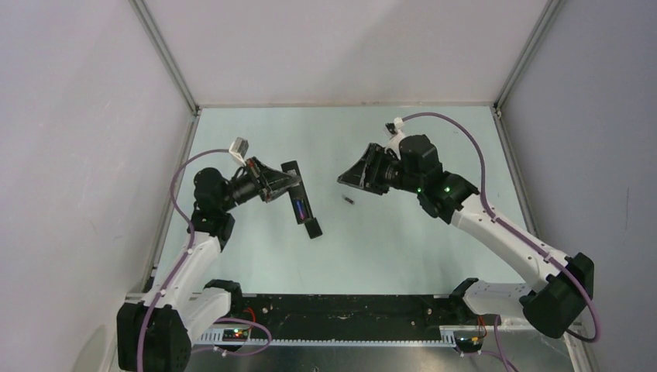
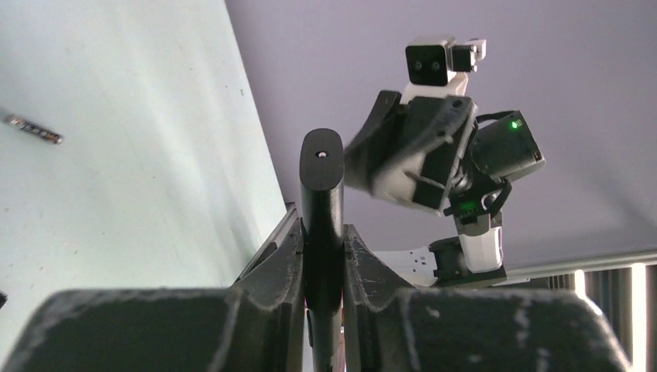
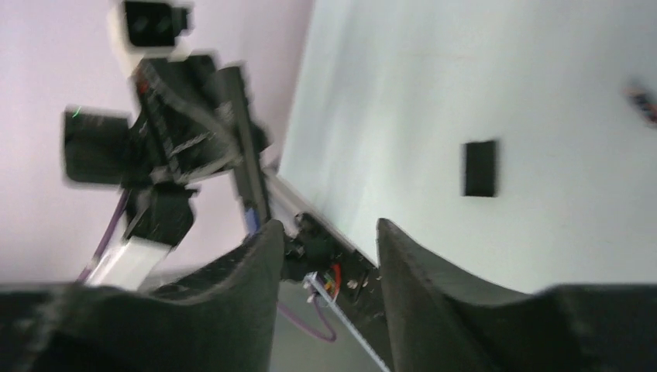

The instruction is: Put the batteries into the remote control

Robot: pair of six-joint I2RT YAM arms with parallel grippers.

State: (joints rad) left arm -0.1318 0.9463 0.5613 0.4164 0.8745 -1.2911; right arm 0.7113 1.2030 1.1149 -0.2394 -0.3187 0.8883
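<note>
Left gripper (image 2: pixel 321 232) clamped on remote control (image 2: pixel 321 178), raised over table (image 1: pixel 403 248). Blue-purple battery (image 1: pixel 299 208) sat in recess. Right gripper (image 3: pixel 327 232) to right, fingers apart, empty. Dark battery (image 1: pixel 348 200) lay on table between grippers. Blurred black plate (image 3: pixel 480 168), possibly cover, lay on table nearby.

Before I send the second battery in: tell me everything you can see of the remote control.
The slim black rectangular remote control, plastic-looking, is clamped by its front and back faces between the fingers of the left gripper. Its open back recess faces the top camera, with a blue-purple battery inside. Its buttons are hidden.
</note>
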